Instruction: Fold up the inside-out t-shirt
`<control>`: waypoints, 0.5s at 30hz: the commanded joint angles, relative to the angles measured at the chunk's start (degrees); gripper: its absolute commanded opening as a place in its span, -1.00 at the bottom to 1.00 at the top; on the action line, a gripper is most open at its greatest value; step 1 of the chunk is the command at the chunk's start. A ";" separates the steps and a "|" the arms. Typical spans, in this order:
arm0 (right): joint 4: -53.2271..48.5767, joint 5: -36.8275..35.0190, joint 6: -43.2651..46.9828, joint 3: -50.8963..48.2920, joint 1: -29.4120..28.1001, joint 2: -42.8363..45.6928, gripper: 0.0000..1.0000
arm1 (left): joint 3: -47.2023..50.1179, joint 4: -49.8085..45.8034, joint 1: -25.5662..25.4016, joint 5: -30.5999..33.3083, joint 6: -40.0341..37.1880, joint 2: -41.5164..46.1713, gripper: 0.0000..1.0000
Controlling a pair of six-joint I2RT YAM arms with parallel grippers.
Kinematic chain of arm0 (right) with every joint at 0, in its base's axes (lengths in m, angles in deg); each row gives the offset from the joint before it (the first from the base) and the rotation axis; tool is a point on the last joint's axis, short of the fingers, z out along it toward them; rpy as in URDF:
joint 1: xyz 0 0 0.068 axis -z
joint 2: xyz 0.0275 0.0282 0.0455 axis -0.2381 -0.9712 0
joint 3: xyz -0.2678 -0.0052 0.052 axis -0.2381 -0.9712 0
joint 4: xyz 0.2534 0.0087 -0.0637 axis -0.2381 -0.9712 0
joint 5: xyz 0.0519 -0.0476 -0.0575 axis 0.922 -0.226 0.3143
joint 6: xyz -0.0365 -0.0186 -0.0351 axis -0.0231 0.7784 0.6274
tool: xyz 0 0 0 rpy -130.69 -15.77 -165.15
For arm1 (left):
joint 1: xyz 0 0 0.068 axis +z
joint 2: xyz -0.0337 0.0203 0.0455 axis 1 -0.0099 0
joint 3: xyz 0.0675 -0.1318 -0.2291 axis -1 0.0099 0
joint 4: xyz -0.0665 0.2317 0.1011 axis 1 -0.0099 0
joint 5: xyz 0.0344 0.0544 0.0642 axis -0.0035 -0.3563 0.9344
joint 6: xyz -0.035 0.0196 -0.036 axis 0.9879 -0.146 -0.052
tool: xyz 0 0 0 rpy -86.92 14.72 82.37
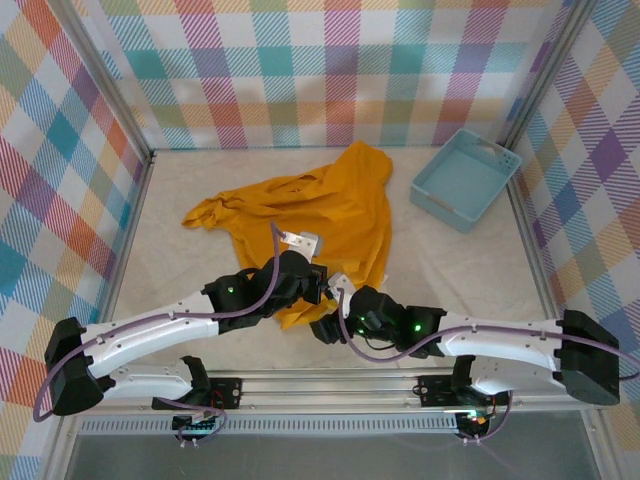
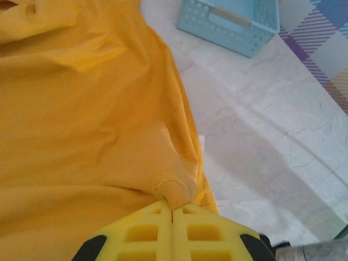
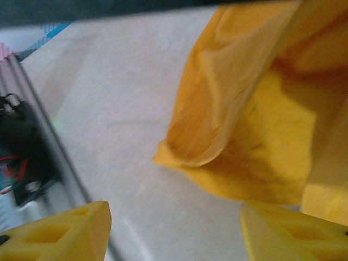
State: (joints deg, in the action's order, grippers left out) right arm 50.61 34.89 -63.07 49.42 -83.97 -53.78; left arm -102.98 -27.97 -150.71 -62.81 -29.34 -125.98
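The inside-out t-shirt (image 1: 330, 205) lies crumpled across the middle of the table, mustard-orange, with a white label (image 1: 300, 240) showing near its front part. My left gripper (image 1: 318, 283) is at the shirt's near edge. In the left wrist view it (image 2: 173, 206) is shut on a small bunched fold of the shirt's hem (image 2: 174, 190), with the cloth (image 2: 81, 109) spreading away beyond it. My right gripper (image 1: 333, 303) is just beside the left one. Its yellow fingers (image 3: 65, 231) stand wide apart and open (image 3: 174, 228), and a hanging corner of the shirt (image 3: 255, 125) lies just beyond them.
A light blue basket (image 1: 465, 178) stands at the back right, also in the left wrist view (image 2: 234, 24). Checked walls close in the table on three sides. Bare pale tabletop (image 1: 470, 270) lies right of the shirt. A metal rail (image 1: 350, 380) runs along the near edge.
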 commanded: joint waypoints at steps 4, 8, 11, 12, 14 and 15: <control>23.00 -5.98 9.90 -2.21 1.84 -6.89 0.07 | -2.12 -2.66 1.33 -1.67 -1.53 2.29 -1.00; 25.69 0.02 11.30 -3.26 4.66 -10.22 0.00 | -2.25 -3.20 1.82 -1.80 -1.77 3.05 -1.00; 26.20 6.23 14.06 -4.73 6.16 -10.93 0.00 | -2.25 -3.44 2.08 -1.70 -2.03 3.79 -1.00; 25.73 8.69 15.63 -5.06 6.21 -10.50 0.01 | -2.21 -3.57 2.35 -1.72 -2.07 4.02 -1.00; 23.01 14.05 17.92 -5.33 6.19 -9.60 0.05 | -2.57 -4.16 2.89 -1.73 -2.24 3.98 -1.00; 21.69 15.71 18.72 -5.40 6.17 -9.28 0.08 | -2.68 -4.48 3.15 -1.81 -2.49 3.97 -1.00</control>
State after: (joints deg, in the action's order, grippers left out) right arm 72.75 41.43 -49.23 44.74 -77.54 -63.92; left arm -103.07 -32.14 -148.44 -63.61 -30.47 -123.35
